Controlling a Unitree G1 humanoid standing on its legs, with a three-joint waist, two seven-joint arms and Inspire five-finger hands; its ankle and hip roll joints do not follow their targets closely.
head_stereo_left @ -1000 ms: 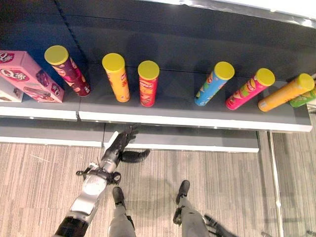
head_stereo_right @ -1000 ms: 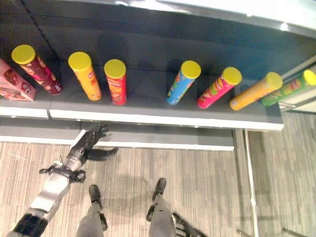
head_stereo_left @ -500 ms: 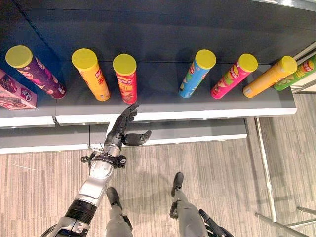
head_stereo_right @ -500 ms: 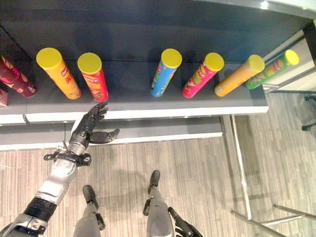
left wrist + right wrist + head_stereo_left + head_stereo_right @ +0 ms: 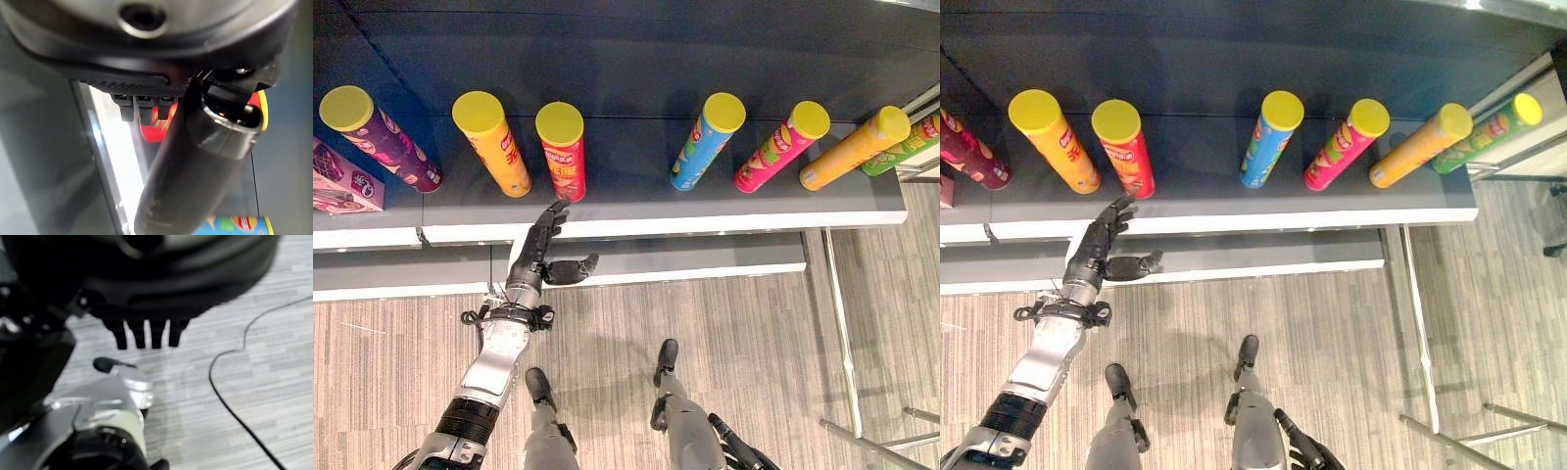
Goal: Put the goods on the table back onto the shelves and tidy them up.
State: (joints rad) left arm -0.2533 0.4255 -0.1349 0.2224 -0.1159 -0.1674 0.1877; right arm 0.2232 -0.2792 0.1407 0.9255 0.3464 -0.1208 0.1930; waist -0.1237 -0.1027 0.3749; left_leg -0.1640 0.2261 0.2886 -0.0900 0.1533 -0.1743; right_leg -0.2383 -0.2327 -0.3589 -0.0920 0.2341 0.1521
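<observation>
Glossy printed cans [image 5: 562,150], smooth yellow plastic lids; matt dark shelf [image 5: 636,201]; ribbed floor [image 5: 783,343].

The left arm [image 5: 494,364] rises from the lower left of the left eye view, its silver-grey forearm slanting up and a little to the right toward the middle left of the frame. At its end the dark left hand [image 5: 536,257] is spread, holding nothing: the fingers [image 5: 548,217] reach up and a little to the right and the thumb [image 5: 574,270] sticks out sideways to the right. In the left wrist view the thumb crosses the middle of the frame as a thick dark bar. The right hand [image 5: 146,298] shows in its own wrist view along the top of the frame, with short dark fingertips pointing down from it
</observation>
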